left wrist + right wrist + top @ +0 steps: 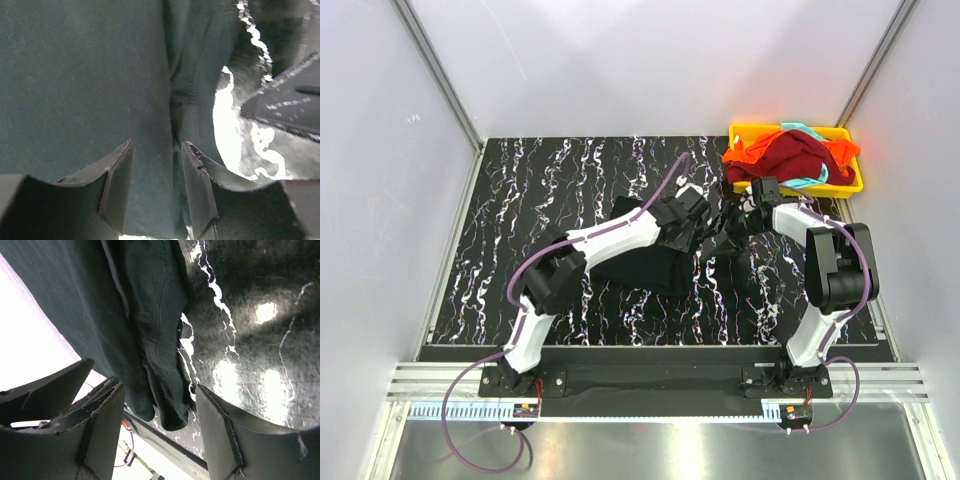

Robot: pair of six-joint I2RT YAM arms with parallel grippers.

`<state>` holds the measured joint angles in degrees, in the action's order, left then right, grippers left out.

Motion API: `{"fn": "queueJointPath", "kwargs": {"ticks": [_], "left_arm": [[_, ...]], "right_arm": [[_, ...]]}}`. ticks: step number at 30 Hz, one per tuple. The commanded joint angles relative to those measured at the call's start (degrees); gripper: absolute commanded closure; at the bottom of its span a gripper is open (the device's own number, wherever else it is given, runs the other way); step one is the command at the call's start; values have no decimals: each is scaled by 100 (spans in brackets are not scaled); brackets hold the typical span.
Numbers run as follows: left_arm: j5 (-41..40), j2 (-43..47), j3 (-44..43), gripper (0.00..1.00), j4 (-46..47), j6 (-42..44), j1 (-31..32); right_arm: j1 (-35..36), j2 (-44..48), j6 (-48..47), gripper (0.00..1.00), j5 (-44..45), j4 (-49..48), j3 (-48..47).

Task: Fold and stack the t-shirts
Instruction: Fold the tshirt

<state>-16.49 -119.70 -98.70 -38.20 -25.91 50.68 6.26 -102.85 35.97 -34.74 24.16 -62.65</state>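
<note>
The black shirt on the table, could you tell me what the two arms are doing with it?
Both arms meet at the right edge of the black t-shirt. The left gripper and right gripper each have jaws apart with cloth between them, neither visibly clamped. The other shirts sit heaped in the yellow tray.

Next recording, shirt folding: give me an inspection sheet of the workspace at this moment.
Surface: black white-veined table.
Job's things: black t-shirt lying mostly flat mid-table under the left arm; dark red t-shirt, orange t-shirt and teal t-shirt heaped in the yellow tray at the far right corner.
Clutter: nothing seen.
Grippers: left gripper jaws apart over black fabric; right gripper jaws wide, a fold of it hanging between them.
Cables: purple cables trail from both bases; one runs up the left arm.
Surroundings: white walls, metal rail in front.
</note>
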Motion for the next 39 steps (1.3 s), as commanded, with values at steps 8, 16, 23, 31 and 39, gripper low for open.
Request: {"fn": "queueJointPath", "kwargs": {"ticks": [8, 16, 23, 31, 39], "left_arm": [[-882, -493, -660, 56, -13, 16, 136], [-803, -668, -660, 58, -21, -72, 188], [-786, -590, -625, 96, -4, 42, 171], [-663, -265, -537, 100, -12, 42, 92], [-452, -10, -502, 100, -4, 77, 4]], "right_arm": [[-20, -332, 262, 34, -401, -579, -1], [-20, -578, 525, 36, -559, -930, 34], [-20, -886, 991, 85, -894, -1580, 78], [156, -1325, 1307, 98, -867, -1906, -308], [621, -1501, 1659, 100, -605, -2240, -380]]}}
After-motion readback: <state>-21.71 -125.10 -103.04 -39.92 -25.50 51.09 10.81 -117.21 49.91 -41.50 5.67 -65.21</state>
